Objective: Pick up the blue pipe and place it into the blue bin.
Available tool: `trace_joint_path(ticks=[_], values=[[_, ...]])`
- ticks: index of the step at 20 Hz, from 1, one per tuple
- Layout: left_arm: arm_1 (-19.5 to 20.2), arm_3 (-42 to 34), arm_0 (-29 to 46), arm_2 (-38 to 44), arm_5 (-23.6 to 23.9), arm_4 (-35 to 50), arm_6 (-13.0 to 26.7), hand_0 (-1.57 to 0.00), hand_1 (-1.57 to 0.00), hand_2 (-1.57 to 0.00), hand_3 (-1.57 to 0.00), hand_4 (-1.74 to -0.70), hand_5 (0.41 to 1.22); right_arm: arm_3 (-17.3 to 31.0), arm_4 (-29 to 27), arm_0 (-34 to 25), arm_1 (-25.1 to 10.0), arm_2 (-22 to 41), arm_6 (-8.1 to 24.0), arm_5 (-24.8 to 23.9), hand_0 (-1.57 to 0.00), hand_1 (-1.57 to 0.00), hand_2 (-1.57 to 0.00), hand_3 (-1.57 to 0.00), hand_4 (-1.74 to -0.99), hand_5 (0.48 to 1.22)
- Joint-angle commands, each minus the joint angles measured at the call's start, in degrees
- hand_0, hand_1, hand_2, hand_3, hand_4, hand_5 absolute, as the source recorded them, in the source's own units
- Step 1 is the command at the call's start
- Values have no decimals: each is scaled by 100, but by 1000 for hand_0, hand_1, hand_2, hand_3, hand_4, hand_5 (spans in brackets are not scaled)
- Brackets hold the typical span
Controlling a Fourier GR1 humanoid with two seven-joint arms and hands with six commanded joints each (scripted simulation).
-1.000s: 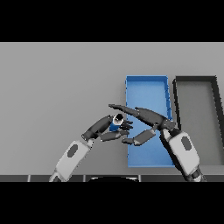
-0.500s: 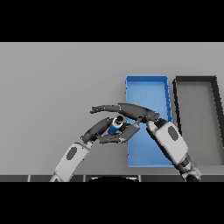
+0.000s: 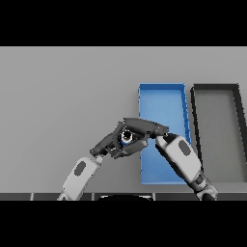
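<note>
My left hand point(image 3: 112, 143) and right hand point(image 3: 144, 127) curled together round the blue pipe point(image 3: 127, 137), pipe held just left of the blue bin point(image 3: 162, 96), dark bin point(image 3: 216, 91) right of it, on the table point(image 3: 62, 96)

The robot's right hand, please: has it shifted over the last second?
Yes. The right hand has swung leftward, off the blue rectangular bin and past its left wall, closing over the small blue pipe held between both hands.
</note>
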Motion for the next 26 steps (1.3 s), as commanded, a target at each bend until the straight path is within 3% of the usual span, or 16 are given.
trace_joint_path(ticks=[1,5,8,10,11,12,15,18,21,23,26], values=[[-29,-73,40,-9,-5,27,109,-1571,-1571,-1571,-1464,-1713,1221,-37,37,16,-34,-1,-47,-22,-1425,-1425,-1432,-1304,-1665,987],[-85,38,-127,128,-18,-89,47,-1571,-1571,-1571,-1433,-1728,1221,-43,238,27,6,94,-379,-96,-1511,-1511,-1514,-1462,-1710,1125],[-30,-98,-76,105,-12,-156,187,-1571,-1571,-1571,-1422,-1731,1221,-29,193,83,94,63,-399,-218,-1540,-1540,-1542,-1515,-1725,1172],[31,-141,-23,94,161,-390,-50,-1571,-1571,-1571,-1454,-1724,1221,-63,360,126,174,40,-453,-256,-1551,-1551,-1552,-1535,-1731,1190],[85,-157,-6,108,234,-547,-90,-1462,-1342,-1293,-1166,-1599,1221,-131,465,173,195,57,-447,-305,-1555,-1555,-1556,-1542,-1733,1196],[145,-138,10,119,88,-543,-152,-1169,-1073,-1034,-933,-1475,1221,-181,509,180,219,49,-341,-324,-1558,-1558,-1559,-1548,-1734,1201],[211,-191,6,124,-367,-592,-85,-598,-549,-529,-477,-1206,1221,-274,393,163,271,-5,-4,-329,-1565,-1565,-1565,-1559,-1738,1211],[155,-196,18,170,-350,-759,232,-306,-281,-270,-244,-1047,938,-358,560,264,400,-19,108,-339,-1568,-1568,-1568,-1565,-1739,1216],[88,-168,3,215,-319,-650,447,-156,-143,-138,-124,-980,704,-308,674,228,449,-116,119,-238,-1569,-1569,-1569,-1568,-1740,1218],[61,-118,63,221,-349,-549,569,-100,-91,-88,-79,-969,603,-337,715,318,587,-102,257,-203,-1570,-1570,-1570,-1569,-1740,1219],[123,-129,61,187,-233,-699,467,-50,-46,-45,-40,-947,513,-347,480,286,717,-306,344,-150,-1570,-1570,-1570,-1570,-1741,1220]])
